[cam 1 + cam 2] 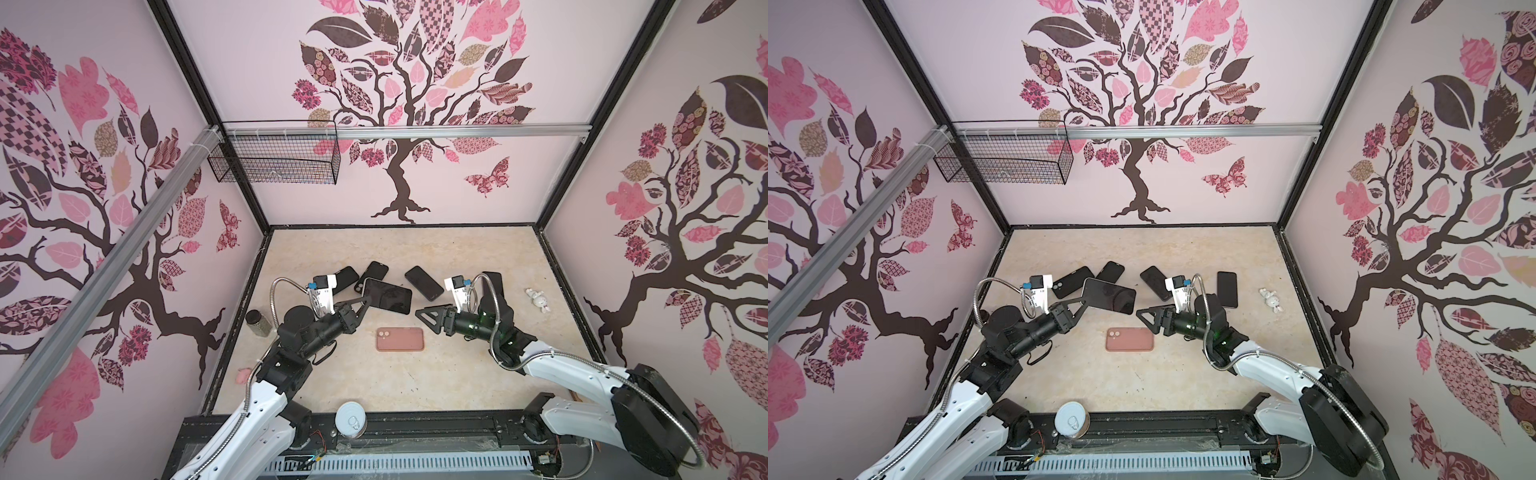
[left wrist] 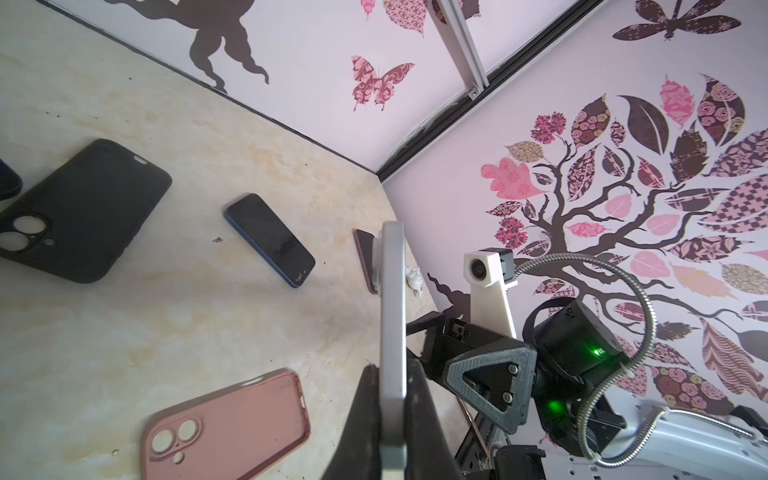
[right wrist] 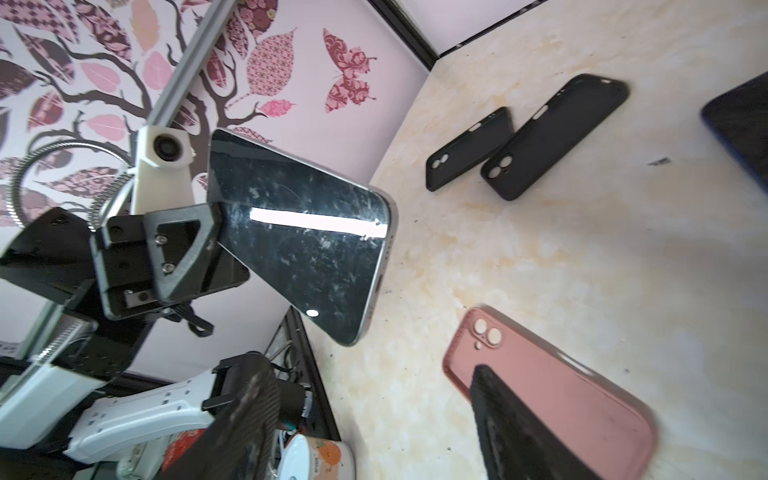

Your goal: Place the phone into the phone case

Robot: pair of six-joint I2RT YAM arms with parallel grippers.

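My left gripper [image 1: 365, 300] clenched on the phone [image 1: 390, 296], aloft, my right gripper [image 1: 419, 312] parted, empty, pink phone case [image 1: 400, 339] flat on marbled table [image 1: 457, 382] (camera holes toward my left arm), spare phones [image 1: 424, 282] and black cases [image 1: 375, 272] behind, tree-decal walls [image 1: 457, 187].

Both arms on my feed share one build. The left arm [image 1: 249, 415] has a glossy white shell on its long link, with black joint housings beyond it, and the right arm [image 1: 582, 374] matches. I see a ribbed metal conduit [image 2: 650, 316] running to each wrist. There a white camera bracket [image 2: 488, 291] carries a round lens, with a small blue connector [image 1: 311, 286] behind. The fingers [image 2: 519, 384] are dark grey printed triangles with open centres, each fixed by two silver screws [image 2: 514, 368]. Green lights [image 2: 598, 352] glow on the black motor housings.
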